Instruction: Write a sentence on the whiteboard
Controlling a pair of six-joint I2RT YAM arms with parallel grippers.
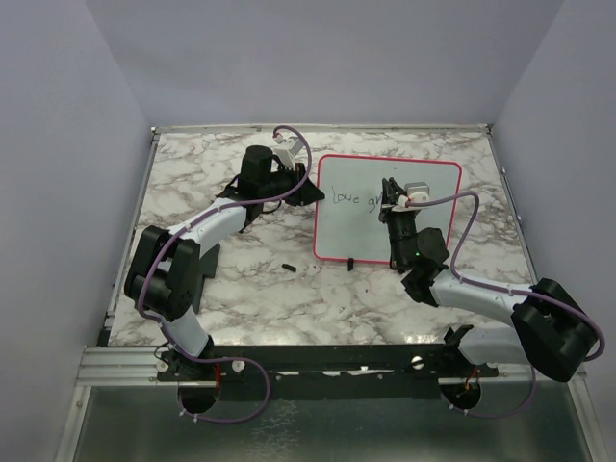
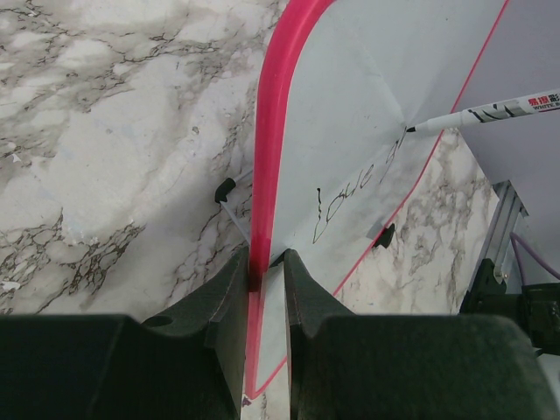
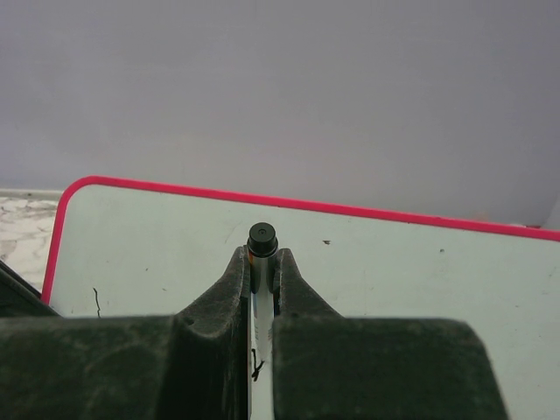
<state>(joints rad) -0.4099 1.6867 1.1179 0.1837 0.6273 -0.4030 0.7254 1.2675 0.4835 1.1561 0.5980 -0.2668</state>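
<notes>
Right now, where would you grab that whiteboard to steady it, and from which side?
Grip the whiteboard by its thin pink-framed left edge, coming in from the left. It is flat, so only the rim fits inside a gripper, and that side is clear of the writing and the marker. The left gripper pinches it there.

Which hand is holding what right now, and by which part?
Left hand clamps the whiteboard by its pink edge. Right hand grips the marker on the barrel, just below its black back end.

Left tool (image 2: 267,267), right tool (image 3: 262,262) matte black; arms (image 1: 207,226) black-jointed, pale-linked; purple cables (image 1: 469,207).
</notes>
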